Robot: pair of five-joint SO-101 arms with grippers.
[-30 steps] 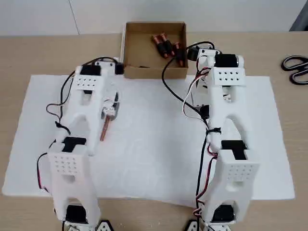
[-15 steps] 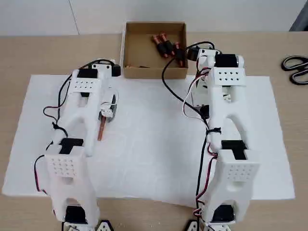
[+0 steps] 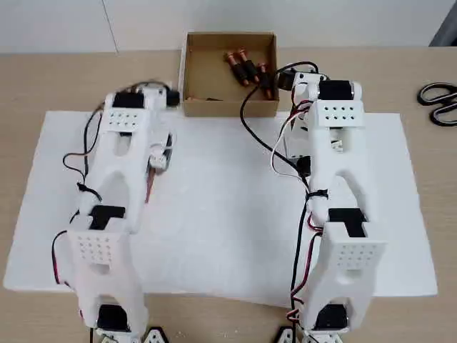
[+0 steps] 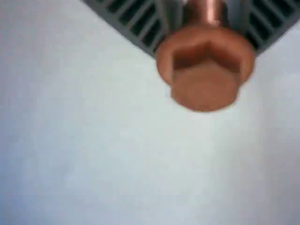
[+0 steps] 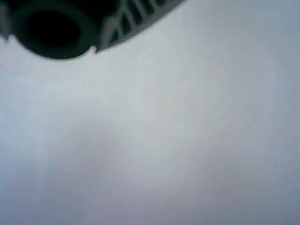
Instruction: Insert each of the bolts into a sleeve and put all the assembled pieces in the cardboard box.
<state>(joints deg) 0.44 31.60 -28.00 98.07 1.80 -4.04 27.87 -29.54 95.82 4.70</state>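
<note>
Bolt (image 4: 205,70), copper-coloured, clamped in the closed left end effector (image 3: 158,158), hex head poking out past the ribbed grey jaws. Hangs above the white sheet (image 3: 228,214), in front of the cardboard box (image 3: 230,107) and off its left front corner. Black sleeve (image 5: 54,30) gripped by the right end effector (image 5: 105,28), open bore facing the wrist camera, just off the box's right front corner. Several assembled pieces (image 3: 246,68) lying inside the box, toward its right wall. Scissors (image 3: 439,101) on the worktop (image 3: 43,78), well to the right of the box.
</note>
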